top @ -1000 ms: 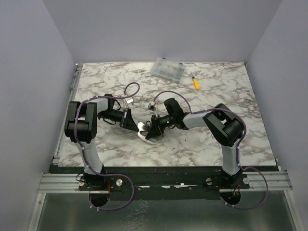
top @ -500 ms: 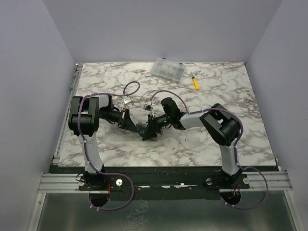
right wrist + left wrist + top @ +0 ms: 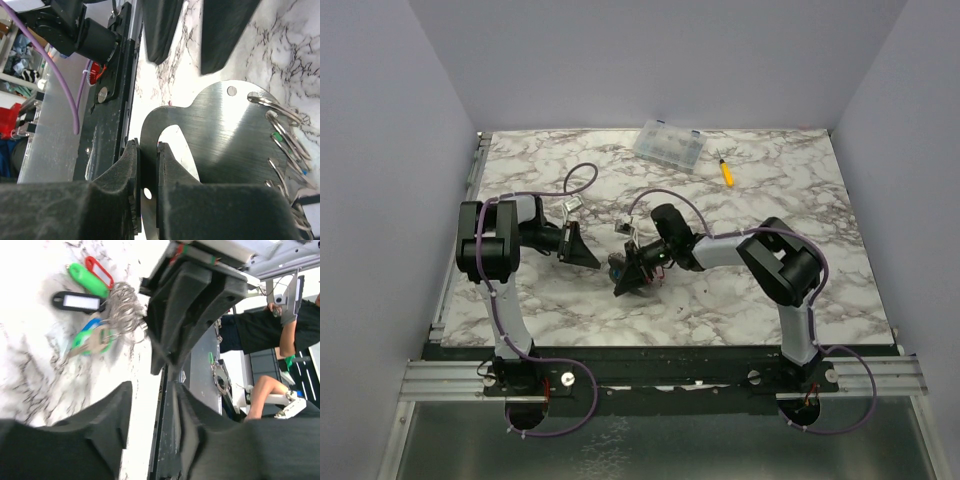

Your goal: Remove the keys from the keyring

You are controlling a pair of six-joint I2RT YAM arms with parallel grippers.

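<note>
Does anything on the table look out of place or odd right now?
Nothing spilled or broken. Only the grip looks awkward: the right pincer pinches the keyring, a flat metal plate, by its thin hooked end, while the keys sprawl on the table beside it.

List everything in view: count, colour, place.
keyring: one, brushed silver plate, centre table, held by the right gripper
keys: at least four, with green, red and black tags and one green-blue head, on the table by the keyring
split rings: several, silver, joining keys to keyring
compartment box: one, clear, far edge
small tool: one, yellow, right of the box
table: one, white-grey marble
left gripper: open, empty, left of the keys
right gripper: shut on the keyring's loop
</note>
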